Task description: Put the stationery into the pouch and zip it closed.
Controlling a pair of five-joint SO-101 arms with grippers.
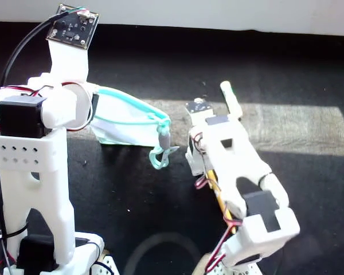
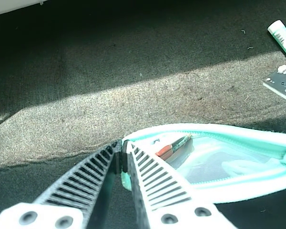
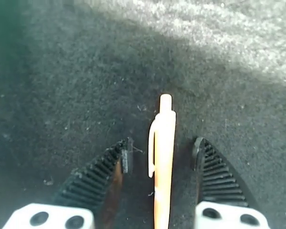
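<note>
Mint-trimmed and white, the pouch (image 1: 126, 123) lies on the dark mat (image 1: 160, 57), partly in a band of sunlight (image 1: 298, 123) that crosses the table. Its mouth stands open in the left wrist view, and through it we see a red and green pen (image 2: 174, 145) lying inside against the mesh. A mint cord loop (image 1: 160, 153) hangs from the end of the pouch nearest the right arm. We find the left gripper (image 2: 121, 147) pinched tight on the pouch's corner, its ribbed fingers (image 2: 152, 174) pressed together over the mint edge.

Apart from the pouch, an orange pen (image 3: 163, 152) lies flat on the mat. The right gripper (image 3: 162, 147) sits over it with its fingers spread wide, one on each side of the barrel, and we see a gap between each pad and the pen.

Farther out, a white tube (image 1: 229, 94) with green marks shows just past the end of the right arm, in the sunlit band. A small circuit board (image 2: 282, 81) on that arm is just beside it
</note>
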